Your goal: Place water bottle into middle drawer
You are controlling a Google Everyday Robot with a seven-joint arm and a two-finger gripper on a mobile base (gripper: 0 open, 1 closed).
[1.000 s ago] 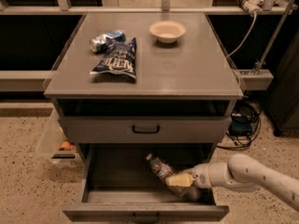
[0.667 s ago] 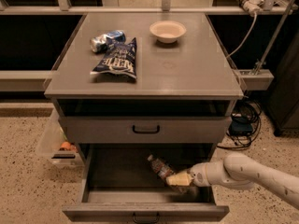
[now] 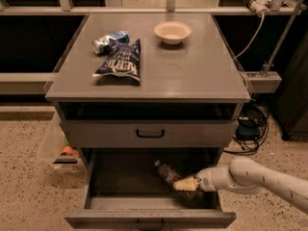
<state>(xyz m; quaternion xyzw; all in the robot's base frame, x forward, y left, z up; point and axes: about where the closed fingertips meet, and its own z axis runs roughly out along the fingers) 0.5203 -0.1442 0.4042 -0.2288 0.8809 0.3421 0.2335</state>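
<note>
The middle drawer (image 3: pixel 101 203) is pulled out at the bottom of the grey cabinet, its inside dark, its black handle at the lower edge. The water bottle (image 3: pixel 168 173) lies inside it, right of centre, pointing up-left. My gripper (image 3: pixel 182 184) reaches in from the right on a white arm and sits at the bottle's near end, touching or just over it.
On the cabinet top lie a dark chip bag (image 3: pixel 120 61), a crushed blue-silver can (image 3: pixel 108 41) and a pale bowl (image 3: pixel 172 32). The shut drawer (image 3: pixel 150 134) sits above the open one. A clear bin (image 3: pixel 57 150) stands at the left, cables (image 3: pixel 250 124) at the right.
The arm and the bottle have stayed nearly still; the gripper end has shifted slightly.
</note>
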